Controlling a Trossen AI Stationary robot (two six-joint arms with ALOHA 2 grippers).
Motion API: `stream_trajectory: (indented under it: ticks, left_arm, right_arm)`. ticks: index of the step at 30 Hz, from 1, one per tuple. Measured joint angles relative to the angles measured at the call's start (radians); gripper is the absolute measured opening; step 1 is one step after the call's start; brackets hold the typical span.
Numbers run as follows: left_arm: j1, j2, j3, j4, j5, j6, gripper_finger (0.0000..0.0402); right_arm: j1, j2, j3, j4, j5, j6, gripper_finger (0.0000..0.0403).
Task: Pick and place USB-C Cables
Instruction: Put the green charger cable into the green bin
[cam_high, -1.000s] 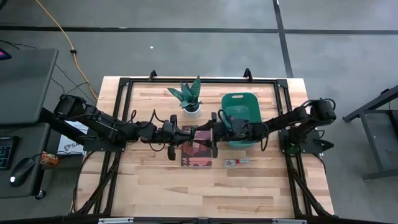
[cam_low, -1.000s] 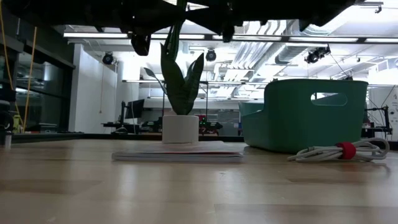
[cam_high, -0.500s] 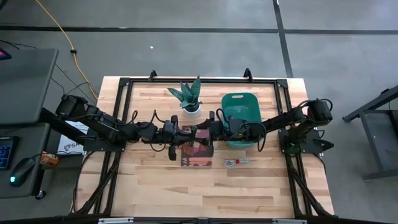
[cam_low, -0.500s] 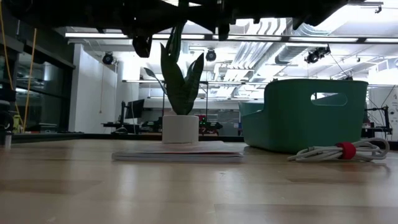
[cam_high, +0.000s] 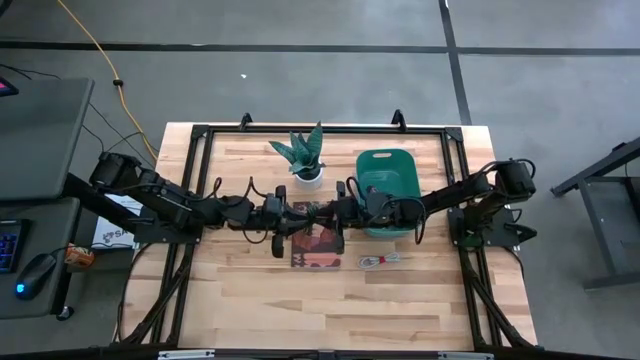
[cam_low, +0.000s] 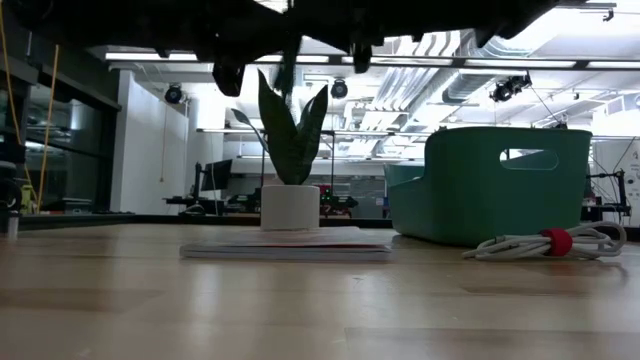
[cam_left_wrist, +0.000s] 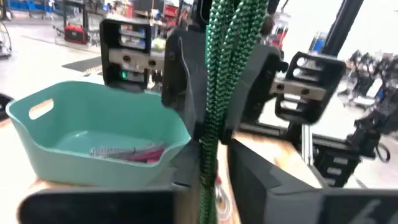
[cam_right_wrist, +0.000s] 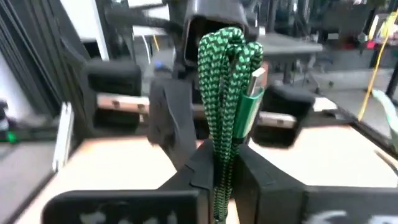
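Note:
A green braided cable (cam_high: 313, 210), coiled into a bundle, hangs in the air at the table's middle between my two grippers. My right gripper (cam_right_wrist: 221, 155) is shut on it. My left gripper (cam_left_wrist: 211, 155) faces it from the table's left. Its fingers stand slightly apart on either side of the bundle (cam_left_wrist: 209, 124), with a thin gap showing beside the cable; whether they touch it I cannot tell. A white cable (cam_high: 378, 261) with a red tie lies on the table near the teal basket (cam_high: 388, 153). My right gripper pinches the bundle's several strands (cam_right_wrist: 221, 140) between its two fingers, which come level from the table's right. The looped end and the green plug (cam_right_wrist: 254, 84) stand out past the fingers. The cable is lifted clear, above the dark book (cam_high: 315, 250).
The teal basket holds other cables (cam_left_wrist: 118, 151). A potted plant (cam_high: 305, 158) stands at the far middle, just behind the grippers. The flat book lies under them. The near half of the table (cam_high: 330, 310) is bare wood.
My right gripper has moved a little toward the table's left, up to the left gripper and around the green cable, which stays lifted clear over the book.

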Motion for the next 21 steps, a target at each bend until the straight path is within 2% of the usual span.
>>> stream_trajectory:
  ticks: [2,5,9,14,17,21]
  left_arm:
    - [0.0,-0.014,0.0,-0.048,0.003,-0.001,0.0087]
    - [-0.001,-0.054,0.0,-0.097,0.006,-0.001,0.0127]
    - [-0.002,-0.158,0.0,-0.223,0.004,0.032,0.017]
    - [-0.008,-0.337,-0.011,-0.414,-0.005,0.026,0.0198]
    - [-0.029,-0.429,-0.057,-0.418,-0.02,0.026,0.0199]
    - [-0.048,-0.517,-0.12,-0.419,-0.098,0.051,0.0197]
  right_arm:
    - [0.0,-0.038,-0.001,-0.099,0.015,-0.012,0.0011]
    - [0.011,-0.125,-0.002,-0.281,0.069,-0.02,0.0015]
    - [0.053,-0.221,-0.022,-0.467,0.166,-0.022,0.0012]
    - [0.107,-0.372,-0.16,-0.485,0.276,-0.032,0.0006]
    - [0.126,-0.491,-0.262,-0.432,0.309,-0.02,0.0004]
    - [0.139,-0.629,-0.382,-0.289,0.312,-0.029,0.0004]
